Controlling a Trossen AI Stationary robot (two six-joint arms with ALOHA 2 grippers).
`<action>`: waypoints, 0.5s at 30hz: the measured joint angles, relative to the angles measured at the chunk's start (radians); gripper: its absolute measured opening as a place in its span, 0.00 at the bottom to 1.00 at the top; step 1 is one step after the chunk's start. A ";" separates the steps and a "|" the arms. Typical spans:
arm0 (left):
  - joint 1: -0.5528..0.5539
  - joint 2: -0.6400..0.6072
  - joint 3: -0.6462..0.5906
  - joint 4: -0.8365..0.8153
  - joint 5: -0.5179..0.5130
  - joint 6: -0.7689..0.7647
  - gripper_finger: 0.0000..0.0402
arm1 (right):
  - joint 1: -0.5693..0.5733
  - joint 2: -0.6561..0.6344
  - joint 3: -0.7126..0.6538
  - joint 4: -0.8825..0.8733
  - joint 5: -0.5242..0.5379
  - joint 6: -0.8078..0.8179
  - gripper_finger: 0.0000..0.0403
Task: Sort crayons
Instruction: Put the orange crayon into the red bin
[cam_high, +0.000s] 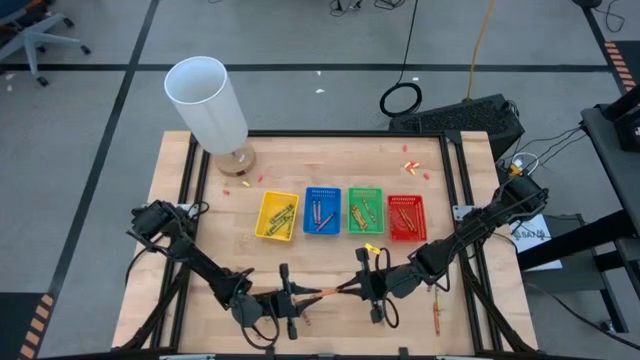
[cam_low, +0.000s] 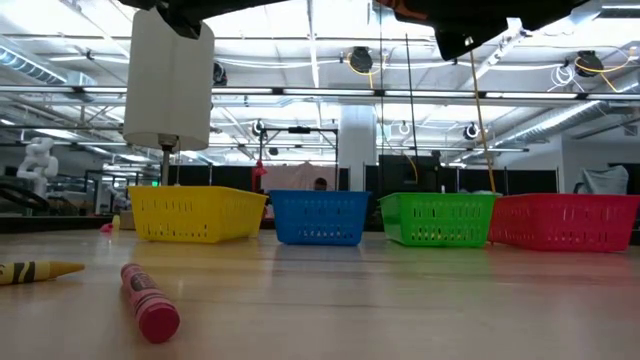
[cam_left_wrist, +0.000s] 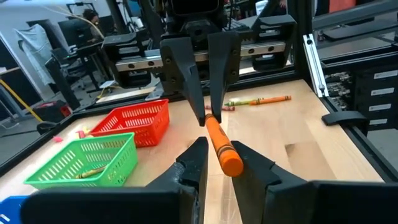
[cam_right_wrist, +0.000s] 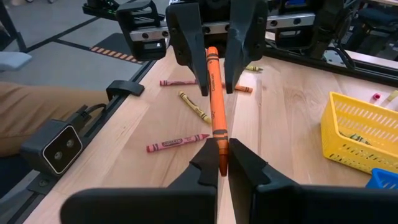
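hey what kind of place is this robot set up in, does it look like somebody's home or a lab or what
Most likely a robotics lab or workshop, not a home. The low view shows an open hall with ceiling beams and equipment racks; the wooden table stands on a grey floor with taped lines, and an office chair sits nearby.

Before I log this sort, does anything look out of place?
Yes. Small pink scraps lie scattered behind the trays. One orange crayon hangs in mid-air between the left gripper and right gripper, above the table.

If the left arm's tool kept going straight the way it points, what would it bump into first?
Most likely the right tool facing it. It pinches one end of an orange crayon, with the left fingers part open around the other, so only that crayon separates the left tool from it.
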 joint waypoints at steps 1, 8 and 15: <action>0.000 0.000 0.000 0.000 0.000 0.002 0.16 | 0.000 0.000 0.000 0.000 0.000 0.000 0.00; 0.000 0.000 0.000 0.004 0.007 0.001 0.16 | 0.000 0.000 0.000 0.000 0.000 0.011 0.00; 0.005 0.001 0.000 0.027 0.006 0.004 0.16 | 0.000 0.000 0.000 0.000 -0.001 0.011 0.00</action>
